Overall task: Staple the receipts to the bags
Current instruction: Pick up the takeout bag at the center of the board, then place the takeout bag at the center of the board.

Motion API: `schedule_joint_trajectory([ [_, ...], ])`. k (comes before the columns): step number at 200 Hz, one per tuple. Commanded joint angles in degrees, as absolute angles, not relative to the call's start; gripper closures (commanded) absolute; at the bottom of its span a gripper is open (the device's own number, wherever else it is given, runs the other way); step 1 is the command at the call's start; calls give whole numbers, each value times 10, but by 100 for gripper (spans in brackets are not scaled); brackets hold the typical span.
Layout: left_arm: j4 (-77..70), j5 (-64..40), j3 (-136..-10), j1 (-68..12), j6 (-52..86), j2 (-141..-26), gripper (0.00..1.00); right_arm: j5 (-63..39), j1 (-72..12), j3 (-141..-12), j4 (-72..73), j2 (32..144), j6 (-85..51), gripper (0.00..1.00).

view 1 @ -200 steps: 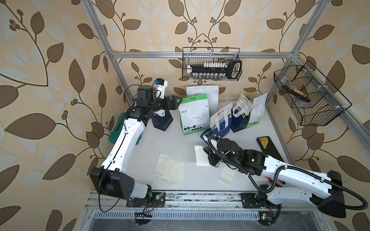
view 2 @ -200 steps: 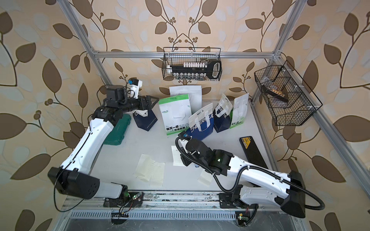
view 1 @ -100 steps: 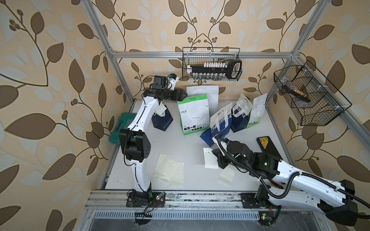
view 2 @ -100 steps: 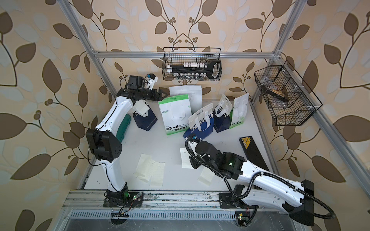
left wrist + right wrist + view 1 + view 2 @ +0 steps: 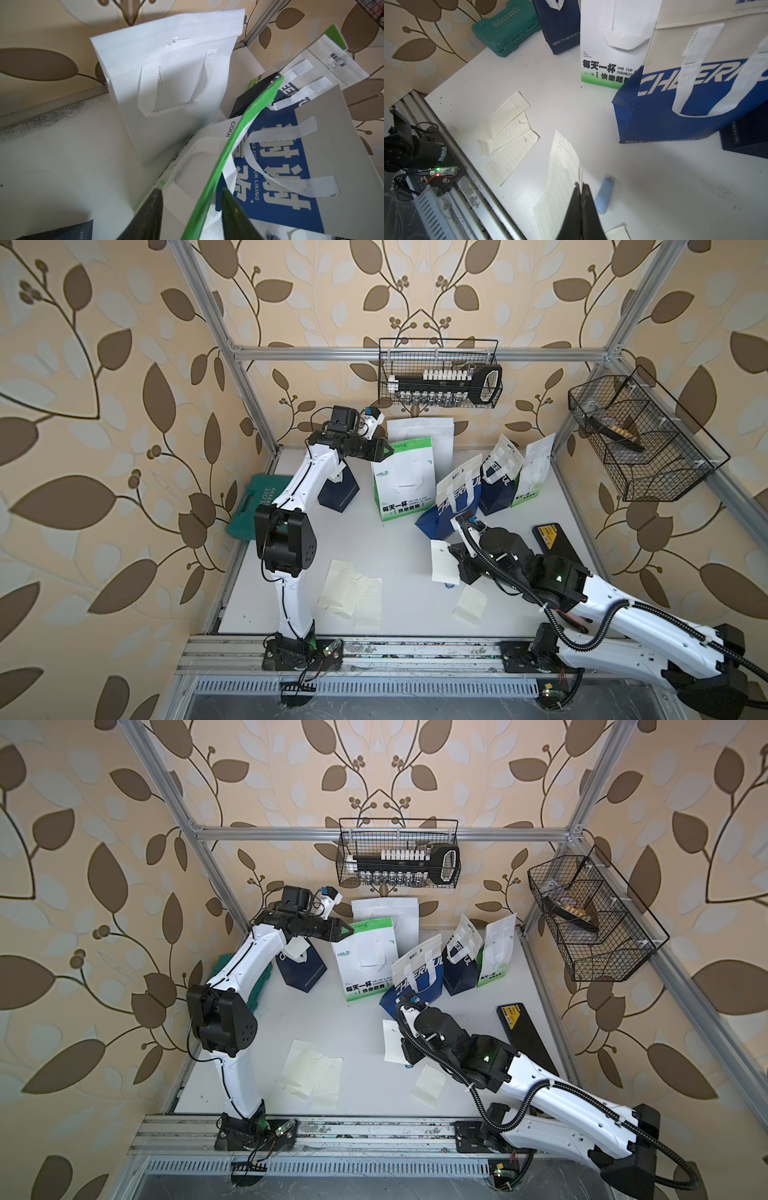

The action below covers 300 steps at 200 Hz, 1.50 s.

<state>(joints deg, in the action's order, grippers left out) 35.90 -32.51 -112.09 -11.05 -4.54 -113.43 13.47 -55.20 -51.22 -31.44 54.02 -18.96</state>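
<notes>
Top view: held receipt point(image 5: 441, 562) lengthwise toward blue bag point(image 5: 451, 508)

Bright, even light; soft shadows on the bench point(image 5: 395, 539); top views bend at edges; wrist-view foregrounds blurred.

The left arm point(image 5: 299, 485) was folded up tall, with the left gripper point(image 5: 190, 192) by the dark blue bag point(image 5: 338, 493); now the arm has stretched out lower; the gripper has gone across to the green-and-white bag point(image 5: 401, 489); its jaws now stand one on each side of the bag's green top edge; the right gripper point(image 5: 580, 185), pinching a receipt point(image 5: 562, 166), has slid a little to the right, and the receipt came with it.
</notes>
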Motion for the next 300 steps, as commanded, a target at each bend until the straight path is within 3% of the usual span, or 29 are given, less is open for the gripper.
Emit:
schedule_joint_trajectory([
  [1,347,-317,-1113,-112,-59,-1114,63,133,-550,-503,-323,538,-184,100],
  [40,320,-304,-1085,-112,-60,-1084,88,134,-549,-502,-320,540,-185,100],
  [50,310,-298,-1076,-112,-59,-1072,100,134,-550,-503,-319,541,-185,100],
  [102,276,-252,-1023,-117,-41,-975,100,140,-549,-503,-316,536,-187,100],
  [168,430,-124,-1016,-164,-43,-834,100,140,-549,-498,-316,504,-191,100],
  [218,478,-63,-910,-166,-23,-661,100,118,-550,-500,-326,469,-184,100],
  [300,489,-232,-766,-166,-33,-534,100,69,-549,-519,-333,412,-140,100],
])
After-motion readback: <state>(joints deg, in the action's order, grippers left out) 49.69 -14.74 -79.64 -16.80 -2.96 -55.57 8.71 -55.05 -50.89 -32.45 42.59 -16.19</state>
